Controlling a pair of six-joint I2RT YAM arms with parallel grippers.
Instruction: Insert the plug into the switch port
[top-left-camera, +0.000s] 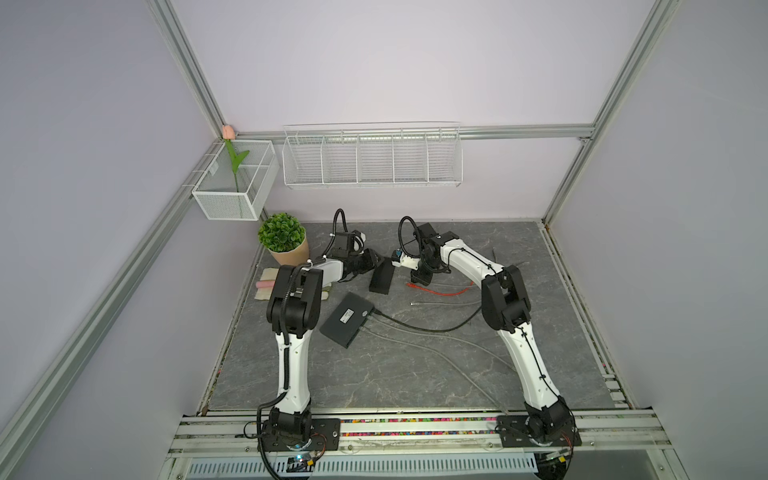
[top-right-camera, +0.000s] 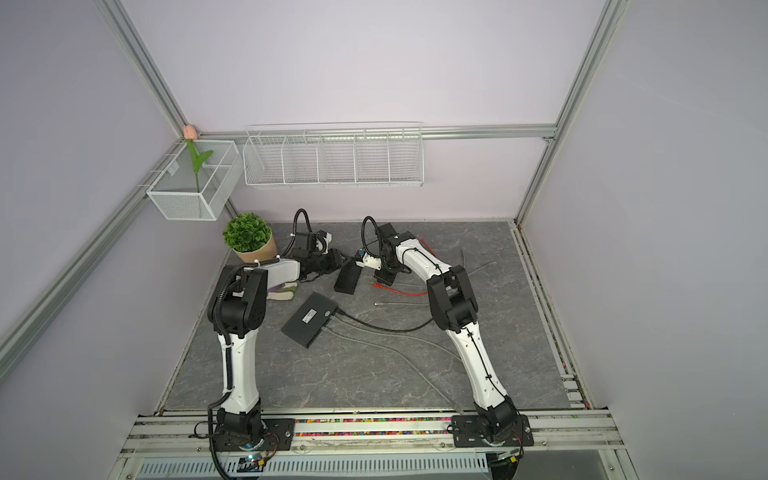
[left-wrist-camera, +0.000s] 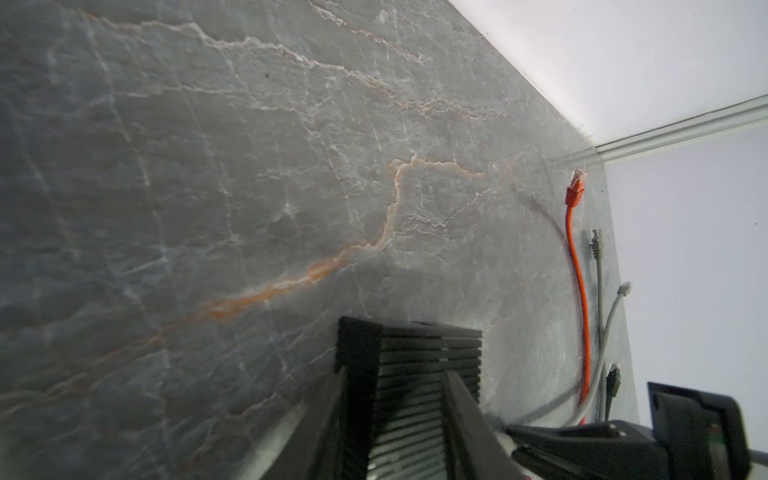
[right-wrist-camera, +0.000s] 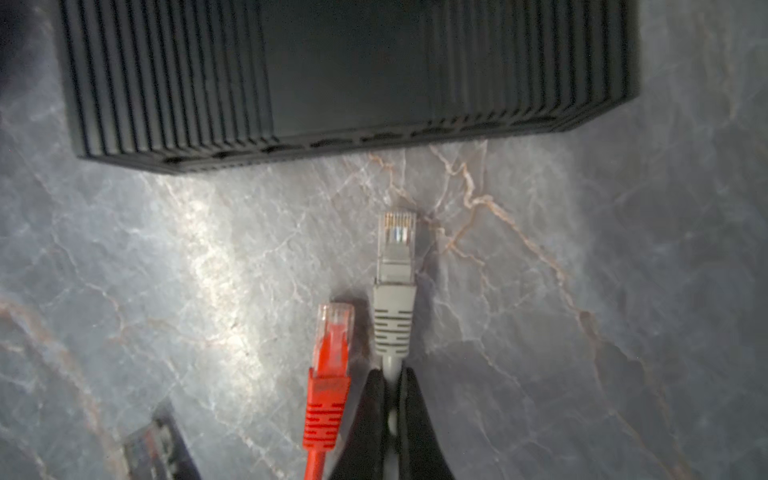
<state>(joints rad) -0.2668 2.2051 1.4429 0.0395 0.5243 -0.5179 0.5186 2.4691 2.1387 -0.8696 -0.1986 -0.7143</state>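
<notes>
While the left claw (left-wrist-camera: 395, 386) was clamped across the ribbed black switch (right-wrist-camera: 332, 70), one finger on each side, the right claw (right-wrist-camera: 392, 376) was pinched shut on the cord of the grey plug (right-wrist-camera: 395, 249), right behind its boot. That plug pointed at the switch's row of ports (right-wrist-camera: 332, 144), near it but not touching. A red plug (right-wrist-camera: 332, 345) lay beside the grey one, farther from the switch.

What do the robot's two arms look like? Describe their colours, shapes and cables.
The left arm and right arm share one design: rounded white link shells joined by chunky black joints. Black cables run along the links. The fingers are black, tapering wedges.
</notes>
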